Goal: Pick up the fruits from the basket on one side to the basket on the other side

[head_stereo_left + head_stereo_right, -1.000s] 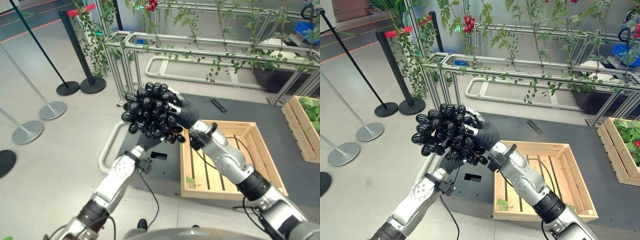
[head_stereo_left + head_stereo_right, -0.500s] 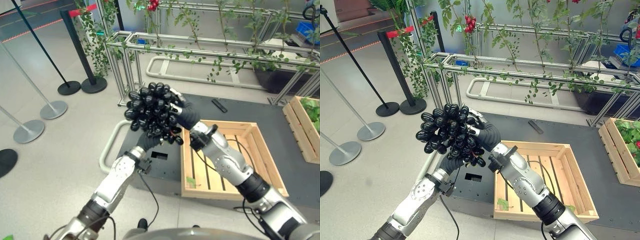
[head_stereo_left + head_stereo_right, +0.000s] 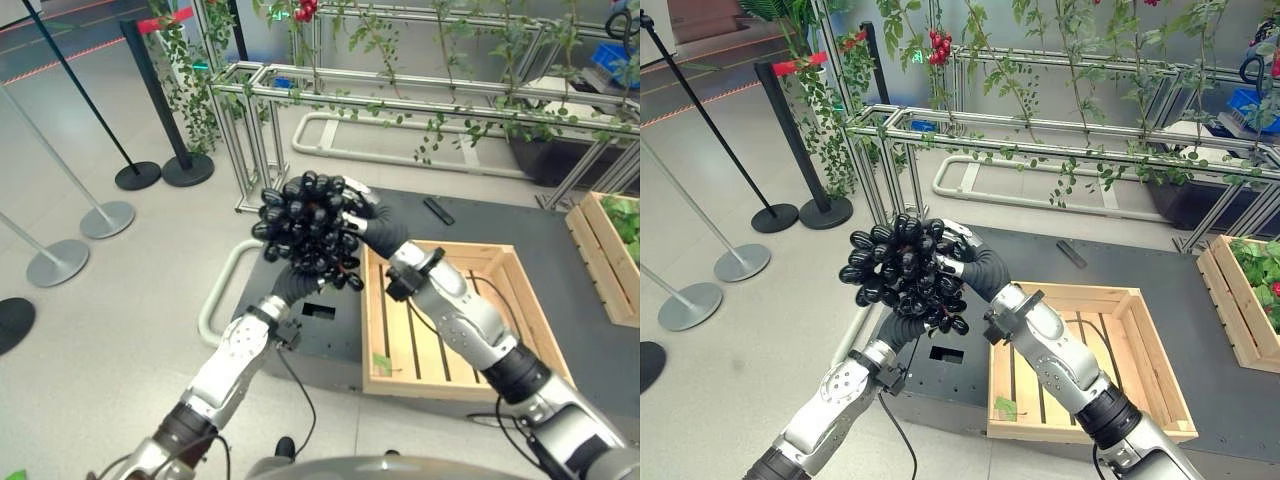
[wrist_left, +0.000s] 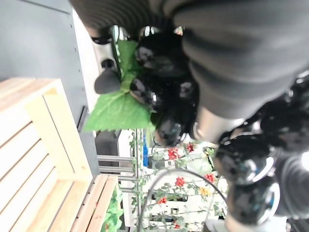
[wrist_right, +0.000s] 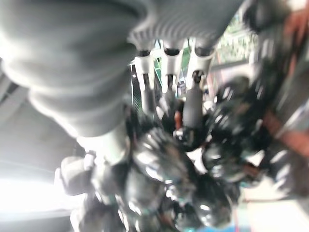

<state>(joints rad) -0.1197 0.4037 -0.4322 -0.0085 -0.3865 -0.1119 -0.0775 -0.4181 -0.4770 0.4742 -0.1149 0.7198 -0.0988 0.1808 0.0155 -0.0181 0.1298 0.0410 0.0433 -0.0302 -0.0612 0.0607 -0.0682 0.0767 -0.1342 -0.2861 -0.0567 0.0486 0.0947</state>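
Shifted slightly rightward toward the wooden crate (image 3: 470,320) since a second ago, one bunch of glossy black grapes (image 3: 305,228) is held aloft left of it, a green leaf on it. Both hands, left hand (image 3: 292,284) below and right hand (image 3: 378,228) beside, curl fingers around the roughly round cluster.

Open air lies between the raised grape bunch (image 3: 308,232) and the wooden crate (image 3: 505,262) to the right and below; the crate's slatted interior is bare except for a small leaf (image 3: 381,362) near its front wall. Behind the bunch, the aluminium frame (image 3: 400,98) with hanging vines blocks passage. Stanchion bases (image 3: 105,219) stand on the floor to the left.
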